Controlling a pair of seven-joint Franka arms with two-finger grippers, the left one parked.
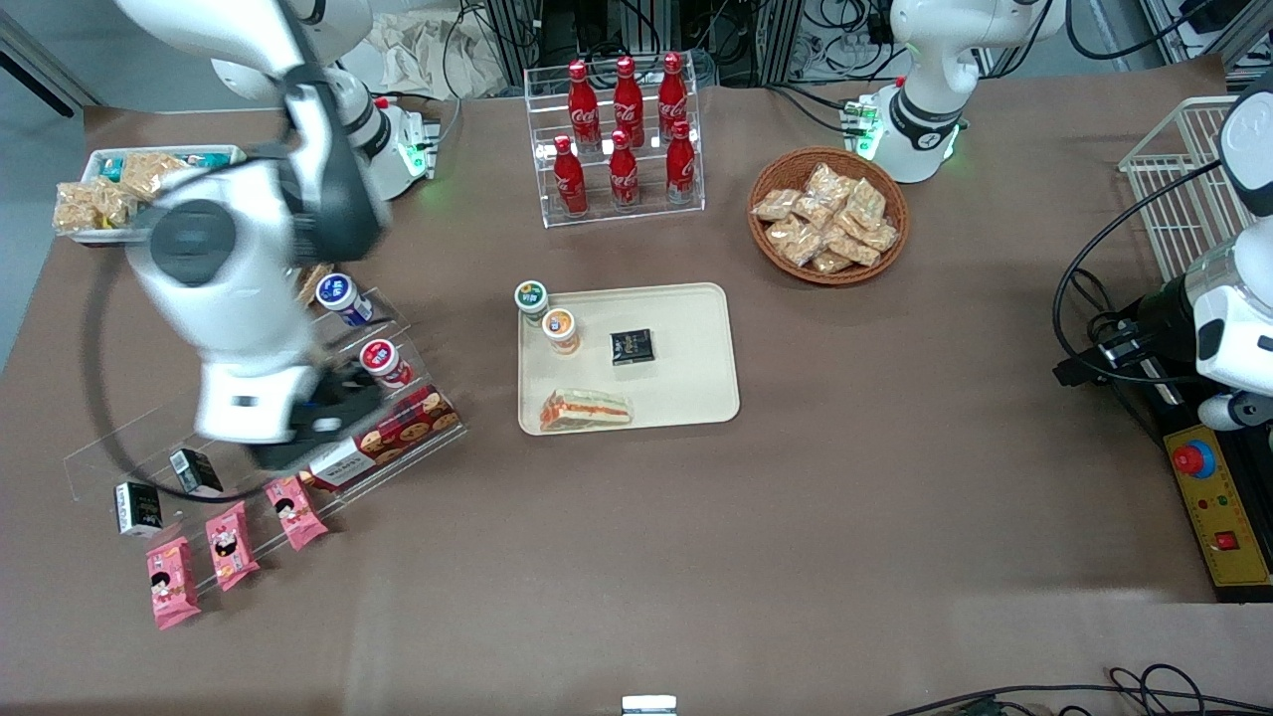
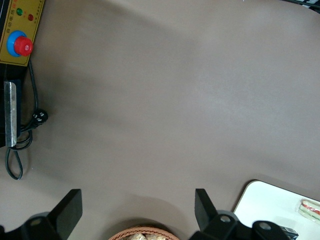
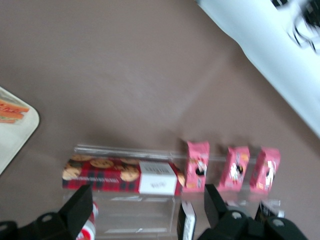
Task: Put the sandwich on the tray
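Observation:
The wrapped sandwich (image 1: pixel 585 409), pale bread with orange-red and green filling, lies on the cream-beige tray (image 1: pixel 696 388) near its front corner. A slice of it also shows in the right wrist view (image 3: pixel 12 111) and in the left wrist view (image 2: pixel 310 208). My right gripper (image 1: pixel 323 423) hovers over the clear acrylic rack, well away from the tray toward the working arm's end. In the right wrist view the gripper (image 3: pixel 145 210) is open and empty, with the red cookie box (image 3: pixel 120 175) beneath it.
On the tray stand two small cups (image 1: pixel 560 329) and a black packet (image 1: pixel 632 346). The acrylic rack (image 1: pixel 249 438) holds cups, black boxes and pink snack packets (image 1: pixel 227 542). A cola bottle rack (image 1: pixel 622 139) and a snack basket (image 1: pixel 828 214) stand farther from the camera.

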